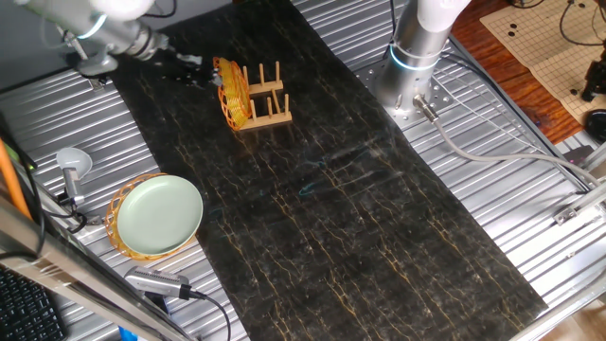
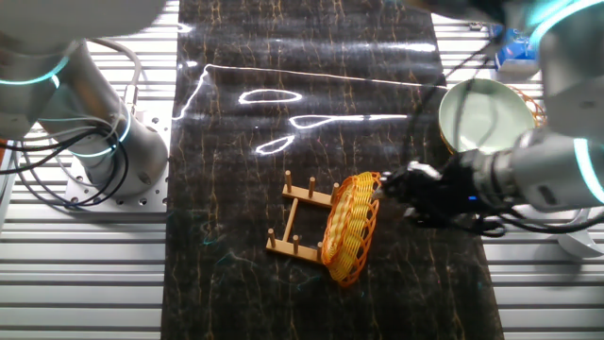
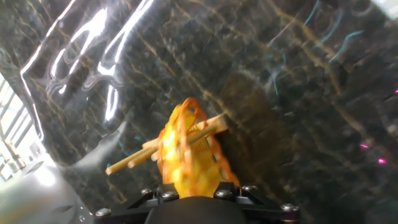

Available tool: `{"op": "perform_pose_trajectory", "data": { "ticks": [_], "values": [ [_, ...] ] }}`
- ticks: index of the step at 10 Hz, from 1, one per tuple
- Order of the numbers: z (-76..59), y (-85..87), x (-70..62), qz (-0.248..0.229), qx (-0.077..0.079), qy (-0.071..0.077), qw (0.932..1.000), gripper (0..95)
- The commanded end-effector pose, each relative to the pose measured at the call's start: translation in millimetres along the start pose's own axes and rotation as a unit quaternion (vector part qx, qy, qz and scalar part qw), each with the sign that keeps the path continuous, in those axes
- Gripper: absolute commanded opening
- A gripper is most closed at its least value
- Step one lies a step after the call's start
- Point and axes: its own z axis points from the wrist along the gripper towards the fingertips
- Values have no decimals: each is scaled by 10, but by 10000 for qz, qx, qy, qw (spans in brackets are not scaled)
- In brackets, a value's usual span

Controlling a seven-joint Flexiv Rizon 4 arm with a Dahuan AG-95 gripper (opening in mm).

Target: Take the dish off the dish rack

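The orange woven dish (image 2: 349,229) stood on its edge at the end of the wooden dish rack (image 2: 300,219), and the gripper (image 2: 389,185) was at its rim, but I could not tell if the fingers held it.

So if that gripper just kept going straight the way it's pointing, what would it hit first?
Most likely the woven dish, standing on edge in the dish rack. The gripper points at its upper rim and looks very close, though whether it already touches is unclear.
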Motion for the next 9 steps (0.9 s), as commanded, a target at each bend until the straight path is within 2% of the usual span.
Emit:
{"op": "perform_pose_trajectory", "data": {
  "ticks": [1, 5, 6, 9],
  "values": [
    [1, -10, 7, -4, -27, 10, 10000, 380],
    [84, -12, 6, -30, 2, 10, 10000, 380],
    [112, -6, 9, -21, 4, 8, 10000, 190],
    [157, 7, 14, 15, 15, 1, 10000, 190]
  ]
}}
